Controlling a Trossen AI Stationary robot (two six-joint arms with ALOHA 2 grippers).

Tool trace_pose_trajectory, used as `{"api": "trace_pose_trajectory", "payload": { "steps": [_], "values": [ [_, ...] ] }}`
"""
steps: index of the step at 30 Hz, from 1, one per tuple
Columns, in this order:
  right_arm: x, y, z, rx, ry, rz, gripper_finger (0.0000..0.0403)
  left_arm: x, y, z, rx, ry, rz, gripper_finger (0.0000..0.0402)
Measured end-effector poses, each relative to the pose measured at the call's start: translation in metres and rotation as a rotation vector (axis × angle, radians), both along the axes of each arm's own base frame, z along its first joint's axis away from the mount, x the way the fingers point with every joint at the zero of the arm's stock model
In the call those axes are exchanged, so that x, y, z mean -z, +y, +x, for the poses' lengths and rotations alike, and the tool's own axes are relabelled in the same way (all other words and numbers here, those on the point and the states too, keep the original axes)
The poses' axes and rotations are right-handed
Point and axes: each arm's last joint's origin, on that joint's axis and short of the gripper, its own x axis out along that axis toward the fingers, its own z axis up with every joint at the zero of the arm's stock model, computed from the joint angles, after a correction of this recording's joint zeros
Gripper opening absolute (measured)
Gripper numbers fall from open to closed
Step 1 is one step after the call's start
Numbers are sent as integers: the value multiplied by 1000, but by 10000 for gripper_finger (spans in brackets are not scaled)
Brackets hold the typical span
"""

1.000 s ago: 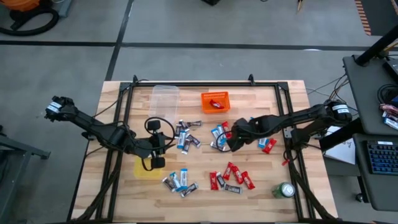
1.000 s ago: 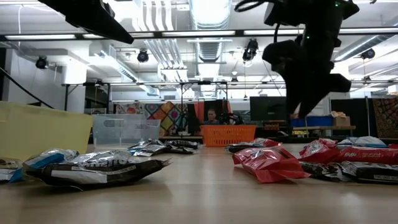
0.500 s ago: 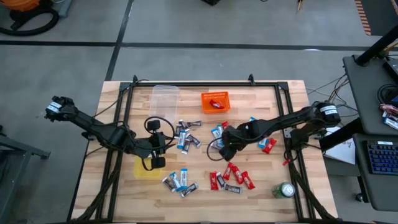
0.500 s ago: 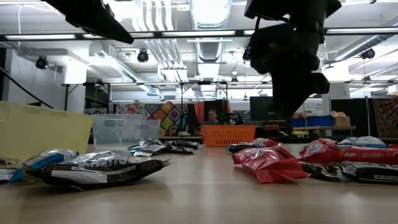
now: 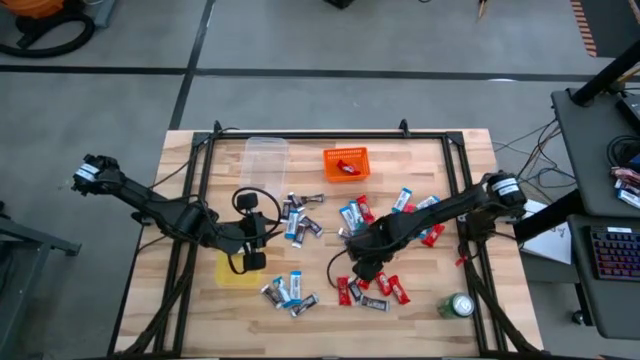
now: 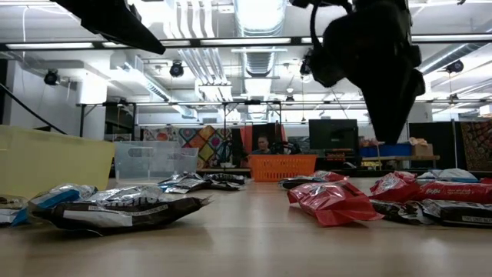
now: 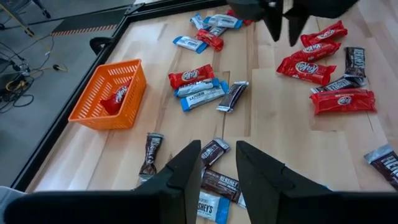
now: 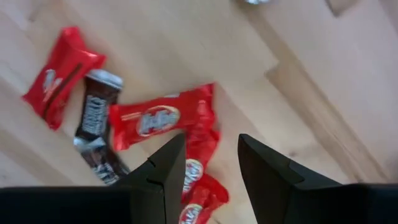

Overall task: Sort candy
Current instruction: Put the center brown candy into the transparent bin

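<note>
High view shows the right gripper (image 5: 362, 266) hanging over a cluster of red candy bars (image 5: 385, 283) near the table's (image 5: 420, 310) front edge. Its fingers stand apart with nothing between them, and a red bar (image 8: 163, 116) lies just below. More candy is scattered mid-table, blue-and-white (image 5: 349, 213) and dark brown (image 5: 310, 200). The left gripper (image 5: 252, 247) waits beside the mid-table candy, jaws slightly apart and empty. One red bar lies in the orange basket (image 5: 346, 160).
</note>
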Motion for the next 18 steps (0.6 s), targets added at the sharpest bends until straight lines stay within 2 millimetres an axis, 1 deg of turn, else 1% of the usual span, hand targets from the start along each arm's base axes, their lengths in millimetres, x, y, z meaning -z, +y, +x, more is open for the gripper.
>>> {"api": "trace_pose_trajectory", "payload": {
  "steps": [2, 7, 12, 15, 18],
  "values": [
    [0, 1, 6, -49, -33, -58, 137, 0, 0, 0, 0, 0, 0, 84],
    [-1, -2, 15, -237, -113, -300, 137, 0, 0, 0, 0, -2, -1, 84],
    [3, -4, 20, -351, -168, -337, 137, 0, 0, 0, -11, -4, -39, 84],
    [6, -7, 23, -379, -199, -367, 137, 1, -1, 0, -21, -10, -68, 84],
    [14, -9, 24, -389, -185, -433, 137, 3, -1, -1, -31, -8, -83, 84]
  ]
}}
